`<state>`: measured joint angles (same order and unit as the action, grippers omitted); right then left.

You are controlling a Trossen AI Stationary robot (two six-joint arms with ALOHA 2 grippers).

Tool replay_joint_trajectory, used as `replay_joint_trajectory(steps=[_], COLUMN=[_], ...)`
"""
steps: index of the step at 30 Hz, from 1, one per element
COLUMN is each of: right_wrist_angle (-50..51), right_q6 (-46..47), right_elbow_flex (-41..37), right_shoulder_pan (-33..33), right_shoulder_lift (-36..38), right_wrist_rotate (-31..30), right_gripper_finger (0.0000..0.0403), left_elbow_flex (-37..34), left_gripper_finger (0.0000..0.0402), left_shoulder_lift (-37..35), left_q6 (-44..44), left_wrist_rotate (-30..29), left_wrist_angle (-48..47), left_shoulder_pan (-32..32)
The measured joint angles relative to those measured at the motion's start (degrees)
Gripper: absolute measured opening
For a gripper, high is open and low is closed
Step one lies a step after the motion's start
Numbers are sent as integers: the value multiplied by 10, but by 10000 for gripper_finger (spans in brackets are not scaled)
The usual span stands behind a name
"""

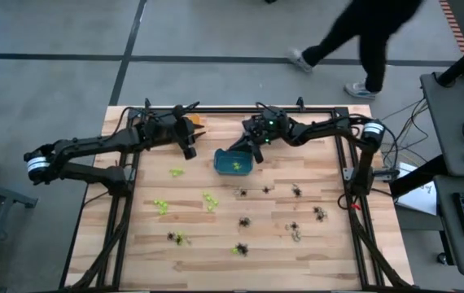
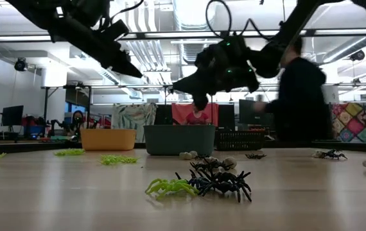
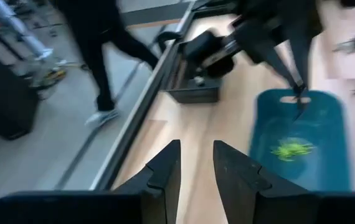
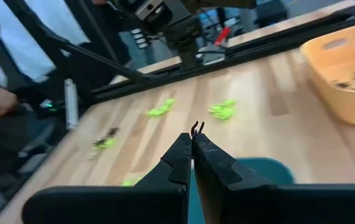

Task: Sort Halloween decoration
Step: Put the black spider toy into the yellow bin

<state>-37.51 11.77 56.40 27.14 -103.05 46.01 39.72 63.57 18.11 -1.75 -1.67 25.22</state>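
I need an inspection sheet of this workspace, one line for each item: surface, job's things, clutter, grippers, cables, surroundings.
Surface: wooden table, light planks.
Job's things: green spiders on the left half, black spiders on the right half; one green spider inside the teal bin; dark pieces in the orange bin.
Clutter: small grey stones among the spiders.
Grippers: left gripper open, raised near the orange bin; right gripper shut on a small dark piece, over the teal bin.
Cables: bundles on the floor right of the table.
Surroundings: a person walking behind the table.
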Motion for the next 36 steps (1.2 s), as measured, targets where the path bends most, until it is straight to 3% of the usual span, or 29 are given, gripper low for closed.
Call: replay_joint_trajectory(steps=[7,14,19,25,31,36], right_wrist_angle=[145,422,542,553,552,388], right_q6=[1,-103,-185,-191,-184,-166], right_elbow_flex=[62,131,181,232,246,242], right_shoulder_pan=[-11,-15,5,28,29,24], right_shoulder_lift=[-26,-26,-26,-41,-52,-74], right_wrist_rotate=[18,4,-19,7,21,15], right_gripper_finger=[8,8,8,8,8,8], left_elbow_flex=[-1,-1,2,23,27,22], left_gripper_finger=[77,77,77,77,77,77], left_shoulder_lift=[0,-1,-13,-36,-72,-83], left_q6=[-13,35,62,6,-37,-39], left_wrist_rotate=[10,9,8,15,57,53], left_wrist_angle=[-24,-23,-23,-13,-19,-34], left_shoulder_pan=[1,10,63,128,144,144])
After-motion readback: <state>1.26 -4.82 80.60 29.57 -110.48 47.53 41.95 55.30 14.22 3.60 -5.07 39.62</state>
